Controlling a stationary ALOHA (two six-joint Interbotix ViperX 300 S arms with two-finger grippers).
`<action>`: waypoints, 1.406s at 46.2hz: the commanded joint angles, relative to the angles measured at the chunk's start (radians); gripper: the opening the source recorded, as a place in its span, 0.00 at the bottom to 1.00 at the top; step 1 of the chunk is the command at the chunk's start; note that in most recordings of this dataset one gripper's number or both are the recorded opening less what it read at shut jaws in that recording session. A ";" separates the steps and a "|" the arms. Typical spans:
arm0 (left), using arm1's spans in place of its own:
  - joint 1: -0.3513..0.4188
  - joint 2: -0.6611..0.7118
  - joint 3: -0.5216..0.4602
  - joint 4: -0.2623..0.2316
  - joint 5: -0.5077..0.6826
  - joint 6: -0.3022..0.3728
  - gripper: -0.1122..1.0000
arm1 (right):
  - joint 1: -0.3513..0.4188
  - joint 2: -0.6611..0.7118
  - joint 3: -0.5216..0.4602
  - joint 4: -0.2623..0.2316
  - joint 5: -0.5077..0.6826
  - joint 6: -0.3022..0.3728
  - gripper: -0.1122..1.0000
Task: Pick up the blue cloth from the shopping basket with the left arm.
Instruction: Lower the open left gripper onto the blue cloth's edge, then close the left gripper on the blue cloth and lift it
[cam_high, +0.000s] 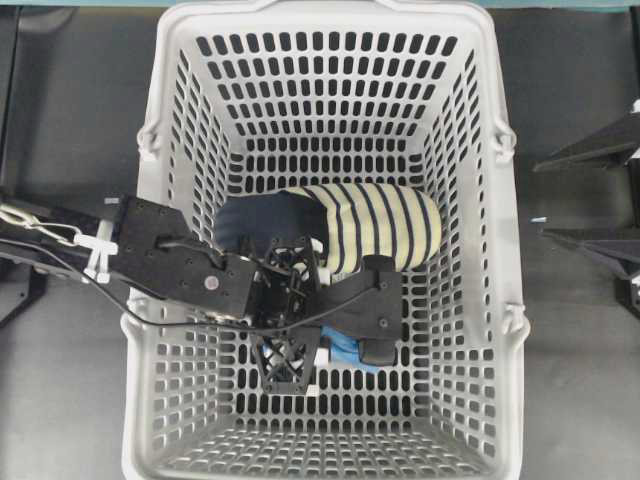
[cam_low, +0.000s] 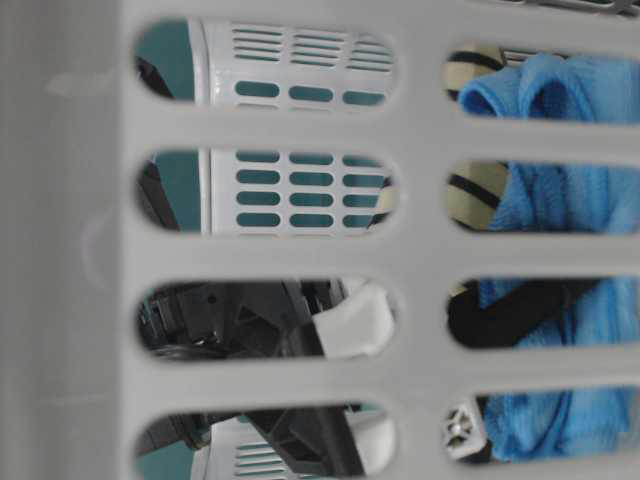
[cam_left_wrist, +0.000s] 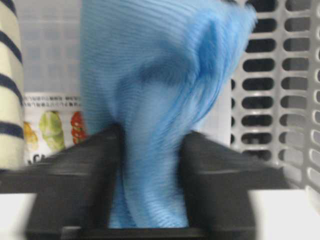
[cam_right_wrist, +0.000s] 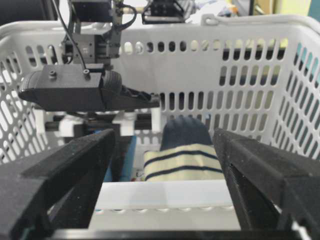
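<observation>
One camera looks straight down into the shopping basket, one peeks close through its side holes, and two ride on the arms, all seeing inside it.

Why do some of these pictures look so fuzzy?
In the table-level view the large light-grey slotted plastic shopping basket's wall sits right against the lens, a soft blur. In the left wrist view the black fingers pinching the small light-blue microfibre cloth are smeared and out of focus. The overhead view is sharp and evenly lit.
</observation>
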 joint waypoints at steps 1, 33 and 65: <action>0.003 -0.020 -0.005 0.005 0.002 0.005 0.27 | -0.002 0.003 -0.006 0.003 -0.011 0.000 0.79; 0.025 -0.210 -0.434 0.005 0.307 0.015 0.21 | -0.002 -0.038 0.000 0.003 -0.005 0.002 0.78; 0.054 -0.212 -0.463 0.005 0.334 0.014 0.21 | -0.002 -0.048 0.000 0.003 -0.003 0.002 0.78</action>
